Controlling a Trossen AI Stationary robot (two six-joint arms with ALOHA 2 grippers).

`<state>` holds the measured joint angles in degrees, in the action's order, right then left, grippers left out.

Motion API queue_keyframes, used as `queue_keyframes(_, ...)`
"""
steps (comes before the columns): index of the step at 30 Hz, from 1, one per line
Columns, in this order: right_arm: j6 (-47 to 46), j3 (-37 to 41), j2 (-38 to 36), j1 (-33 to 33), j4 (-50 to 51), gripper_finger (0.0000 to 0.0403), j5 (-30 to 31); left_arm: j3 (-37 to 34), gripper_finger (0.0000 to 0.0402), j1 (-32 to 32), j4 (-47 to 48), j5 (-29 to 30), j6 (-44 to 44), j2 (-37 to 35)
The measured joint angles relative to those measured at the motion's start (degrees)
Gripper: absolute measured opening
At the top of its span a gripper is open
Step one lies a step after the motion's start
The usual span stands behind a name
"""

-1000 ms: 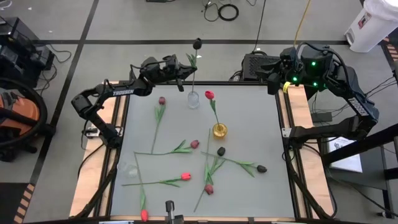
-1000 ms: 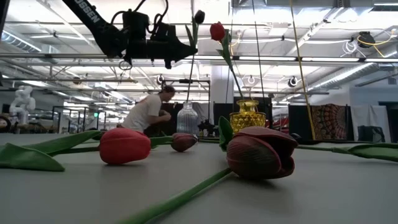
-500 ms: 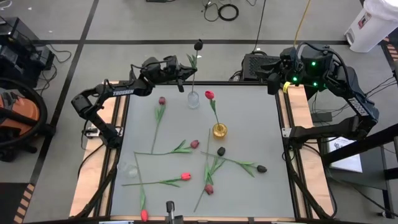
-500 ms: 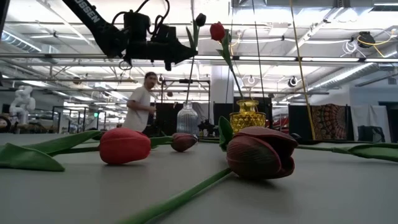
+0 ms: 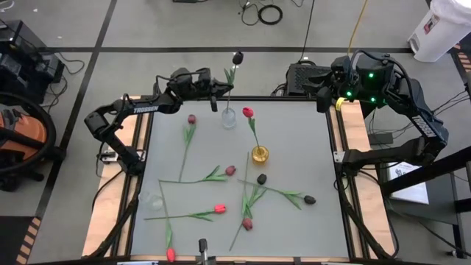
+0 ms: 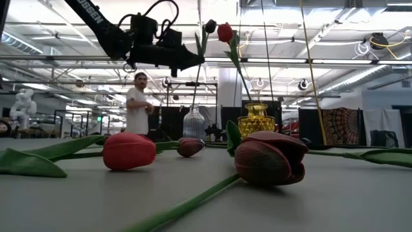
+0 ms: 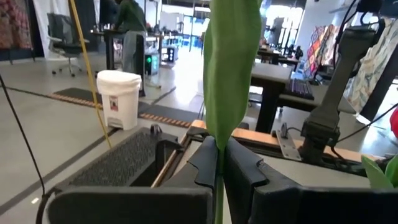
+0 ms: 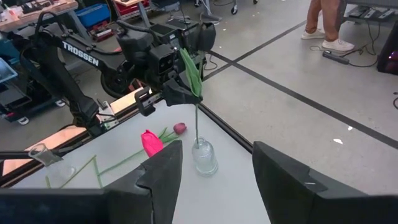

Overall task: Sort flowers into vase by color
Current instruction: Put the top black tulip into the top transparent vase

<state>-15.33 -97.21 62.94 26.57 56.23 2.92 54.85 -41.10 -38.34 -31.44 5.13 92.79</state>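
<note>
A dark tulip (image 5: 237,57) stands upright with its stem's lower end in the clear glass vase (image 5: 229,116) at the table's far edge. My left gripper (image 5: 219,92) is shut on its stem above the vase, reaching in level from the left. Its dark head (image 6: 210,26) rises above the gripper (image 6: 196,59). A red tulip (image 5: 248,112) leans in the yellow vase (image 5: 260,154) near the table's middle. My right gripper (image 8: 214,174) waits open and raised over the far right corner, holding nothing. My left gripper pinches the dark tulip's stem together with a green leaf (image 7: 219,168), about halfway up, between its two fingers. The fingers come level from the table's left and lie across the stem. The tulip stands nearly upright with its lower end (image 8: 198,144) inside the clear vase.
Several tulips lie loose on the grey table: a maroon one (image 5: 191,119) near the clear vase, and others (image 5: 230,170), (image 5: 219,209), (image 5: 247,224), (image 5: 310,199) in the near half. A small clear glass thing (image 5: 153,199) lies at the left. A person (image 6: 137,103) stands in the room behind.
My left gripper has come down a little with almost no sideways shift. The dark tulip's head has swung slightly toward the table's right, while the stem's lower end stays in the clear vase. The person behind has walked left.
</note>
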Motion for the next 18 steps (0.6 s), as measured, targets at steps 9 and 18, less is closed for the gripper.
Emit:
queue_keyframes(9, 1.4, 0.0, 0.0, 0.0, 0.0, 0.0187, 0.0, 0.0, 0.0059, 0.0, 2.3, 0.0, 0.4, 0.0)
queue_keyframes(18, 1.6, 0.0, 0.0, 0.0, 0.0, 0.0187, 0.0, 0.0, 0.0102, 0.9, 3.6, 0.5, 1.9, 0.0)
